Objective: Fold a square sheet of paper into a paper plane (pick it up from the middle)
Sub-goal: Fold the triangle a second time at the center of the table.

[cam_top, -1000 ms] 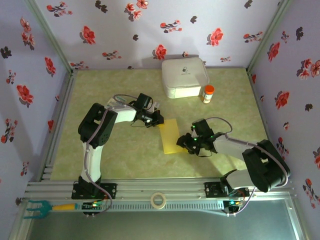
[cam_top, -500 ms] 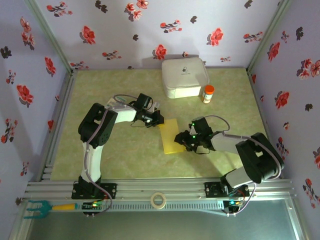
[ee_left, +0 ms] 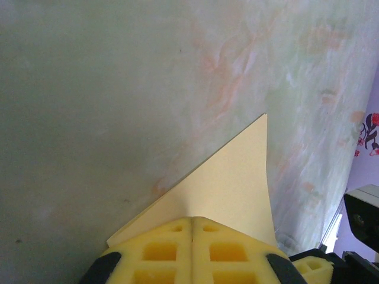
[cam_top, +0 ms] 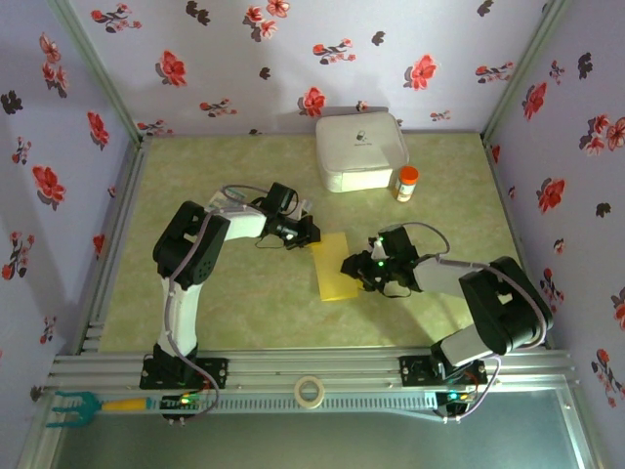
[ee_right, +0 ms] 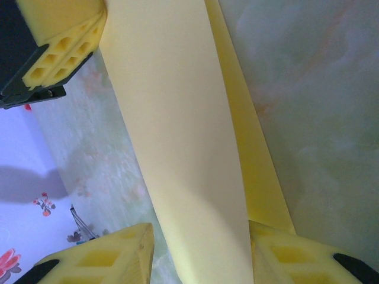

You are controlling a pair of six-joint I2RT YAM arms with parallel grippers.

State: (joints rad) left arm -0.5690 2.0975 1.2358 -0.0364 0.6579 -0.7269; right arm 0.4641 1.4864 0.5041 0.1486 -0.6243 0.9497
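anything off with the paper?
Yes: the layers of the folded yellow paper don't line up. From the right wrist, the upper flap bows up and the lower layer sticks out beside it. The left gripper is shut on one corner; the right gripper, open, straddles an edge.

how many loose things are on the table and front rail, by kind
yellow paper sheet: 1
white box: 1
orange-capped bottle: 1
tape roll: 1
teal fork: 1
total: 5
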